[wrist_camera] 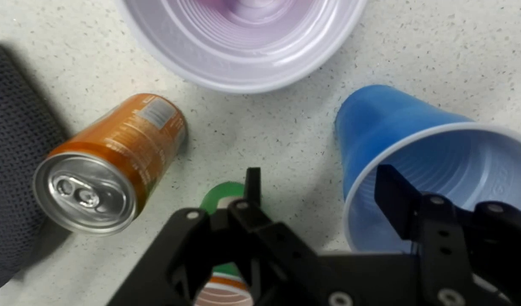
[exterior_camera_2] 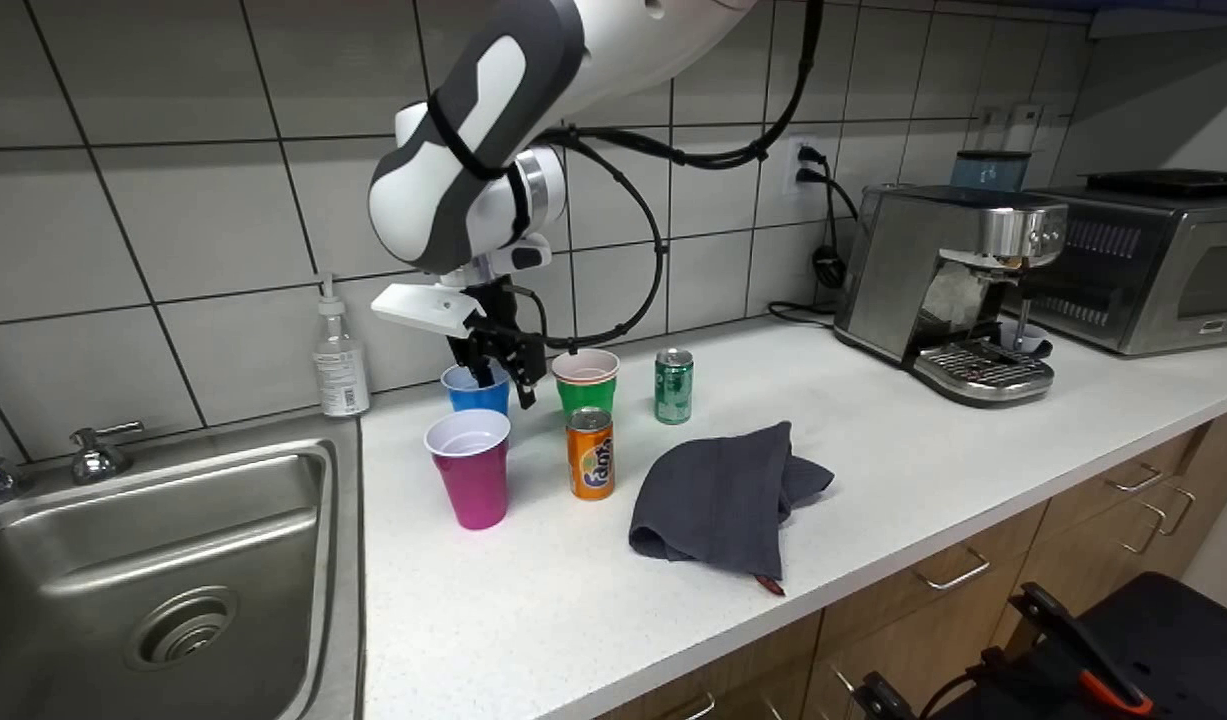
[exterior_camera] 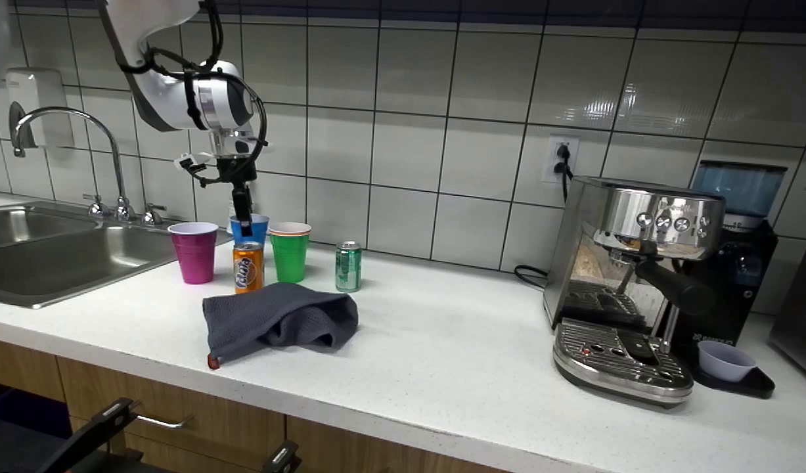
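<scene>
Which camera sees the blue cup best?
The wrist view: the blue cup shows its inside and side up close, though one finger covers some. In both exterior views, it's smaller, partly blocked by the gripper.

Your exterior views share the counter [exterior_camera: 442, 368], facing the wall [exterior_camera: 409, 151]; your wrist view looks down on nearby cups [wrist_camera: 366, 127].

On the bench [exterior_camera: 429, 368], around a gray cloth [exterior_camera: 281, 318] in an exterior view, are set: pink cup [exterior_camera: 194, 256], ten o'clock; blue cup [exterior_camera: 260, 229], orange can [exterior_camera: 248, 269], eleven; green cup [exterior_camera: 290, 255], twelve; green can [exterior_camera: 348, 267], two.
</scene>
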### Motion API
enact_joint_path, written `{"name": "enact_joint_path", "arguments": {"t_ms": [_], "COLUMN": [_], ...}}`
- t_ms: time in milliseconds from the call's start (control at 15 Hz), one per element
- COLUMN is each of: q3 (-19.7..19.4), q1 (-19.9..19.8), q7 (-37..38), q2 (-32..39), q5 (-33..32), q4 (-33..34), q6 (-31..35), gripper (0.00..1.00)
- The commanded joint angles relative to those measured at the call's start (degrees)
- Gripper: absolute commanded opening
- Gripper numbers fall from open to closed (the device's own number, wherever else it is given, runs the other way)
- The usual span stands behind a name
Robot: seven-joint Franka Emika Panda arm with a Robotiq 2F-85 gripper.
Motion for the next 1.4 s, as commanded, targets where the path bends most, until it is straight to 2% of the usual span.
{"name": "enact_joint_path", "arguments": {"t_ms": [0, 333, 400, 1000, 1333], "q3": [-0.2, -0.22, -0.22, -0.23, -0.39], "q1": [0.39, 0.47, 0.55, 0.97, 2.0], "q7": [0.55, 0.47, 0.52, -0.27, -1.73], "q2": [0.75, 0.61, 0.51, -1.03, -3.61], "q5": [-0.37, -0.51, -0.55, -1.65, -5.31], "q4": [2.29, 2.08, 2.0, 0.98, -1.66], "q6": [-2.38, -2.26, -2.27, -0.96, 0.74], "gripper": [0.4, 0.03, 0.0, 0.01, 0.01]}}
